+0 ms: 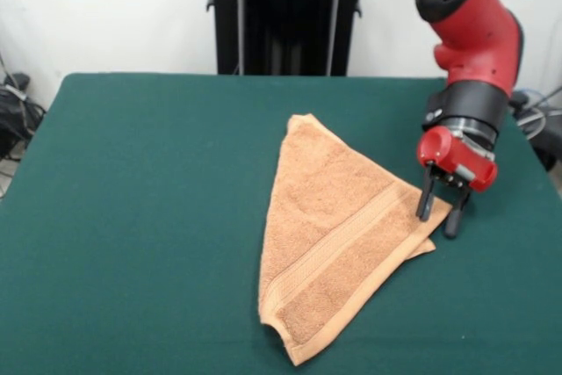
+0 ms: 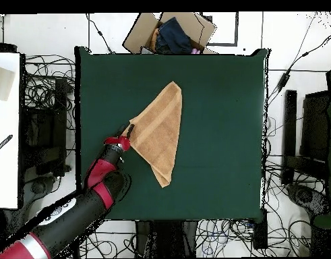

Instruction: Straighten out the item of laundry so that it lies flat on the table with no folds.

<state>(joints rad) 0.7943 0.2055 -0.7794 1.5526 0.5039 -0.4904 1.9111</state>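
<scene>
The item of laundry (image 1: 338,234), a light orange-tan terry towel, lies folded into a triangle on the dark green table (image 1: 140,199). One layer is doubled over the other, and a woven band runs diagonally across the top. In the overhead view the towel (image 2: 161,131) sits left of the table's (image 2: 222,135) middle. My gripper (image 1: 440,212) is down at the towel's right-hand corner, open, its two black fingers standing either side of the corner tip. From overhead the gripper (image 2: 130,135) meets the towel's left corner.
An open cardboard box (image 2: 195,27) holding dark cloth sits just past the table's top edge in the overhead view. A white surface (image 2: 6,128) stands to the left, and cables cover the floor around the table.
</scene>
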